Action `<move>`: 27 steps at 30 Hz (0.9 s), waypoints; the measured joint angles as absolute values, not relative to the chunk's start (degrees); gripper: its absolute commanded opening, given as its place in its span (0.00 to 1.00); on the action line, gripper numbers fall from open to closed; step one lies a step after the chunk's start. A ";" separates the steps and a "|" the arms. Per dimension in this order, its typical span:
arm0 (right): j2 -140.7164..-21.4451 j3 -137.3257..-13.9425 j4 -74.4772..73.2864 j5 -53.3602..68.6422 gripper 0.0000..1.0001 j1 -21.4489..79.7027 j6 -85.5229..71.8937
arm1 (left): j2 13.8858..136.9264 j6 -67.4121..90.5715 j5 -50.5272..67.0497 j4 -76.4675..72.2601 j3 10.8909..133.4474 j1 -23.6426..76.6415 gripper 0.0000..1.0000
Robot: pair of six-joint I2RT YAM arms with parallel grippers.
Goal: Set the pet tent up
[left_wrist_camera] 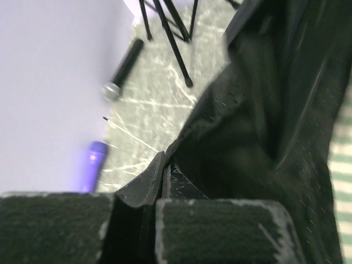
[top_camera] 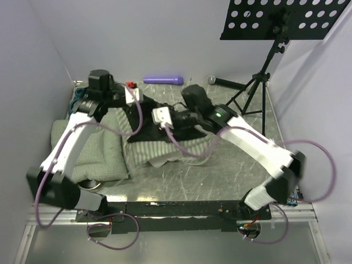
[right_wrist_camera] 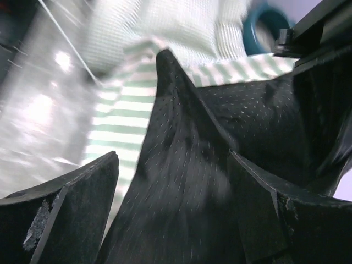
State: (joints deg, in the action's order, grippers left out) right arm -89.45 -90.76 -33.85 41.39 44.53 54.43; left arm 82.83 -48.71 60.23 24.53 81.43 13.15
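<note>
**A:** Starting at the left, the green-checked cushion (top_camera: 93, 151) lies flat on the counter (top_camera: 231, 170). The pet tent (top_camera: 165, 148) sits just beside it, mid-counter, slumped, with its striped cloth spread out and the black lining (left_wrist_camera: 258, 110) bunched on top.

**B:** And the left gripper (left_wrist_camera: 164, 179)?

**A:** Clenched on a thin edge of that lining. Only a sliver sits between the tips, so I reckon a firm pull upward could strip it free.

**B:** The right gripper (right_wrist_camera: 173, 157)?

**A:** Released, with its fingers spread wide astride a raised fold of lining. If it shuts there it may catch lining alone rather than a pole, and the tent would just stretch, not stand.

**B:** Anything further right?

**A:** The microphone (left_wrist_camera: 125, 66) and the tripod legs (left_wrist_camera: 175, 44) are near the back edge, and a tent swung that way could snag on them. I can't pick out the poles.
</note>
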 measured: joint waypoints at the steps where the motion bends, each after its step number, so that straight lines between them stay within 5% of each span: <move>1: -86.37 -88.79 -33.52 41.52 0.88 45.30 52.90 | 80.25 -48.80 60.18 24.38 80.25 13.08 0.01; 13: -63.59 -83.11 -26.98 36.01 0.92 46.85 38.54 | 58.33 -64.12 60.23 27.14 68.25 11.38 0.01; 27: -67.02 -82.26 -30.28 32.34 0.91 44.80 38.81 | 81.08 -73.60 63.83 11.40 76.84 17.45 0.01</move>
State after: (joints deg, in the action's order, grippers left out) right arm -67.02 -82.26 -30.28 32.34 44.80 38.81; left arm 81.08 -73.60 63.83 11.40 76.84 17.45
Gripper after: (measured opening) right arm 0.904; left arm 0.013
